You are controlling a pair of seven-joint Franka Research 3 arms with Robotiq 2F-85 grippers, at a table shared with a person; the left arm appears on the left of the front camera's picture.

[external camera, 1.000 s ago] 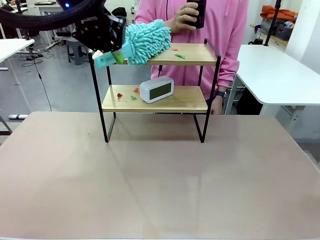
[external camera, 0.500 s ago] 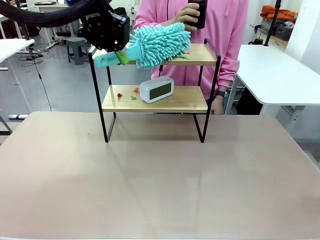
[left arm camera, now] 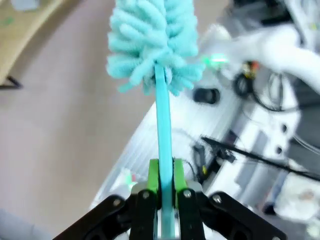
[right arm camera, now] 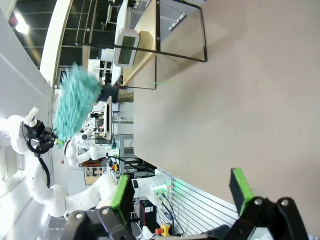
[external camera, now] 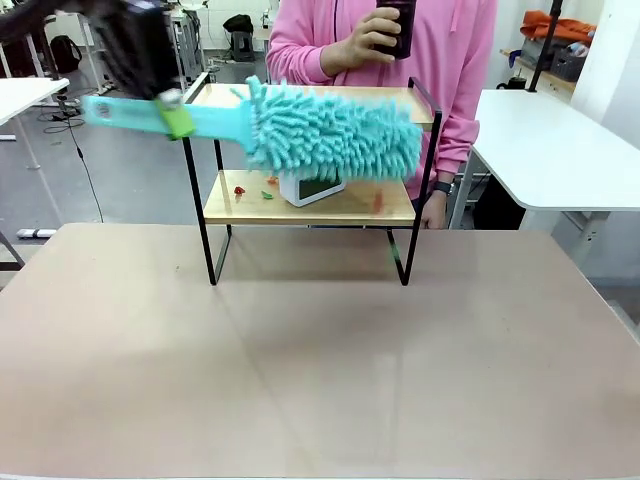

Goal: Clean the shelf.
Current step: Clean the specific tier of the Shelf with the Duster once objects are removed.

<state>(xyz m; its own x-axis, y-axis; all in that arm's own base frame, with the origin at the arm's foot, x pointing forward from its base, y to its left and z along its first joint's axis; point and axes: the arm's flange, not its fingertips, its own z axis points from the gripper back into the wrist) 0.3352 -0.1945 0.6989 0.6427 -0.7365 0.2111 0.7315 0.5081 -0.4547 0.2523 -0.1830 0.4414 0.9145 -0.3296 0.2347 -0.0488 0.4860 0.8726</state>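
The shelf (external camera: 222,95) stands at the far side of the table, two wood boards in a black frame. My left gripper (external camera: 170,104), blurred by motion, is shut on the handle of a teal fluffy duster (external camera: 335,135), whose head hangs in front of the shelf's right half. In the left wrist view the green pads (left arm camera: 153,175) clamp the duster's handle (left arm camera: 163,120). Small red and green scraps (external camera: 240,190) lie on the lower board; two blurred scraps (external camera: 378,203) show by the shelf's right side. My right gripper (right arm camera: 180,187) is open above the table, far from the shelf (right arm camera: 150,45).
A white clock (external camera: 300,188) sits on the lower board, partly behind the duster. A person in a pink top (external camera: 460,80) stands behind the shelf holding up a dark cup (external camera: 395,25). A white table (external camera: 560,150) stands at the right.
The duster swept right across the top board and now hangs level in front of the shelf. The scraps on the top board are gone. My left gripper moved left.
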